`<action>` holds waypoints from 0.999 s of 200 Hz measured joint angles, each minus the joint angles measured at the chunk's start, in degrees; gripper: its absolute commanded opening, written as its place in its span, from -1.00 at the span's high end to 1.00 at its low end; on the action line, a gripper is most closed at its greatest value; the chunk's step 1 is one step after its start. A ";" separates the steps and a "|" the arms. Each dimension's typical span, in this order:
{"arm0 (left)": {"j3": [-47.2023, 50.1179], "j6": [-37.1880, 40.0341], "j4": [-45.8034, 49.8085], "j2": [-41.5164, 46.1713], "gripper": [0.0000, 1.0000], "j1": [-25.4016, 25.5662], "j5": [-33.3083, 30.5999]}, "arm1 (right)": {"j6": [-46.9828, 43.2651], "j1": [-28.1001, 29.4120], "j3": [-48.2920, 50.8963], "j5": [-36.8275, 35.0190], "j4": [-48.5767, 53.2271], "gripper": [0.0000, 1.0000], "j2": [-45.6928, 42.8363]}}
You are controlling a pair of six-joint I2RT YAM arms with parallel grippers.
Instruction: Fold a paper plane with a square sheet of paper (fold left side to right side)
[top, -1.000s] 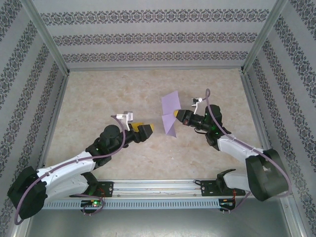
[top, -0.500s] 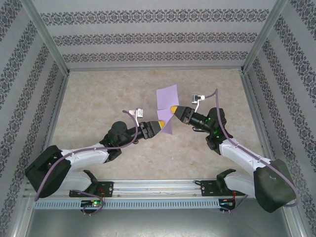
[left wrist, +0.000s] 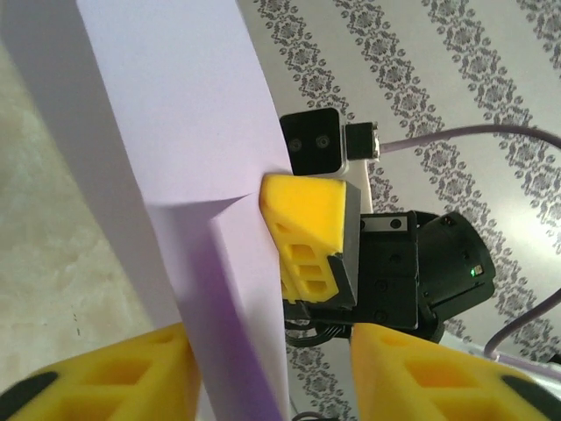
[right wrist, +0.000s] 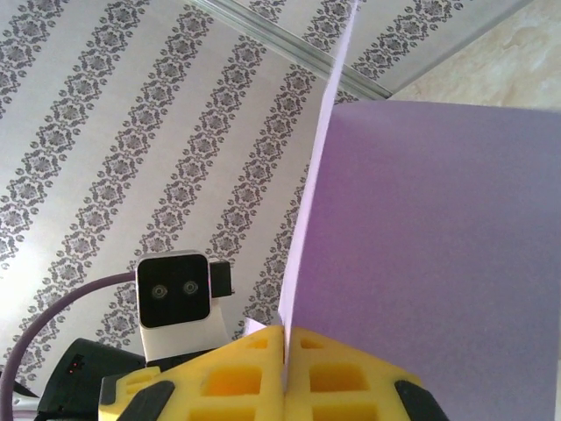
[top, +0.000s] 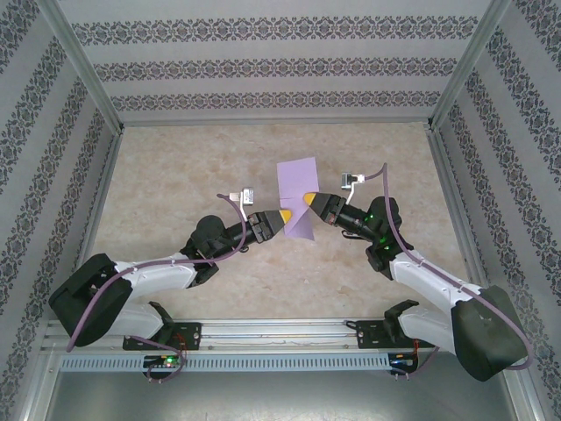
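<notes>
We see a marbled beige counter (top: 193, 167) boxed in by walls of striped damask wallpaper (top: 280, 61), with aluminium posts (top: 85, 70) running down to its far corners. Just right of centre, the square sheet of paper (top: 296, 180) is held up between the two arms, lavender, partly folded, a crease showing across it. The right end effector (top: 308, 198) is clenched on the sheet's right edge, the paper nipped between its yellow fingers. The left end effector (top: 282, 215) straddles the lower left edge, its fingers apart with the sheet between them, not yet clamped. Open counter stretches to the left, beyond the sheet and toward the right wall. A mounting rail (top: 280, 329) runs along the near edge.
</notes>
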State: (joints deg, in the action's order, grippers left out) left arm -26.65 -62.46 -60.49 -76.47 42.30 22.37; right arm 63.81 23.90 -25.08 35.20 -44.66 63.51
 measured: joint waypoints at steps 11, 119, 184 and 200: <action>-0.04 0.04 0.02 0.00 0.33 0.00 -0.13 | 0.15 0.00 0.17 -0.02 -0.02 0.89 0.00; -2.62 4.09 16.65 4.31 1.00 0.00 -2.27 | -2.47 -2.32 2.23 -0.44 5.90 0.03 -5.38; -22.08 21.90 63.43 10.78 1.00 0.02 -12.35 | -20.31 -7.89 -2.36 -8.63 43.08 -0.47 -15.58; -27.15 25.59 73.75 8.72 1.00 0.07 -15.67 | -23.96 -9.16 -3.23 -10.93 50.03 -0.64 -15.58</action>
State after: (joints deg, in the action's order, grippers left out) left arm -53.80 -36.86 13.26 -67.75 42.37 6.70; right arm 39.86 14.74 -28.32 24.27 5.37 47.92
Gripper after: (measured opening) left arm 0.044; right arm 0.762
